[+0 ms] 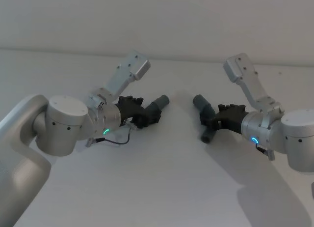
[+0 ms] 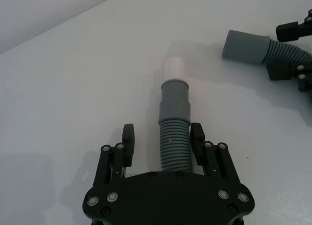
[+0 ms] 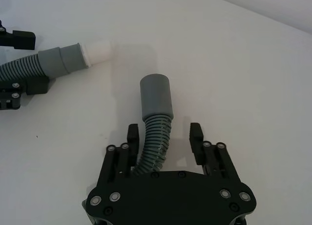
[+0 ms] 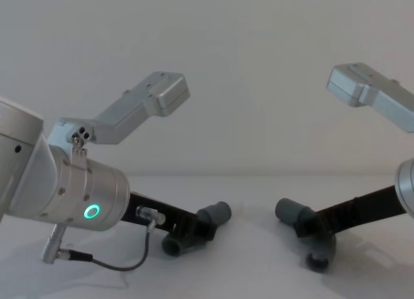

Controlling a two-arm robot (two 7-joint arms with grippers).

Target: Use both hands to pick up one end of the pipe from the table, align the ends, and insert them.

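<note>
Both left pipe [image 1: 158,104] and right pipe [image 1: 202,108] point inward, axes converging.

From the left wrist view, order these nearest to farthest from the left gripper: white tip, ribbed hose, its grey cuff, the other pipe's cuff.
1. Ribbed hose, straddled by the left gripper.
2. Grey cuff, just beyond the ribs.
3. White tip, sticking out of that cuff.
4. Other pipe's cuff, farthest, beside the right gripper.

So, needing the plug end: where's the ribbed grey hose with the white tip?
In the head view the white-tipped hose lies left, between the open fingers of the black left end effector, facing the other grey hose.
</note>
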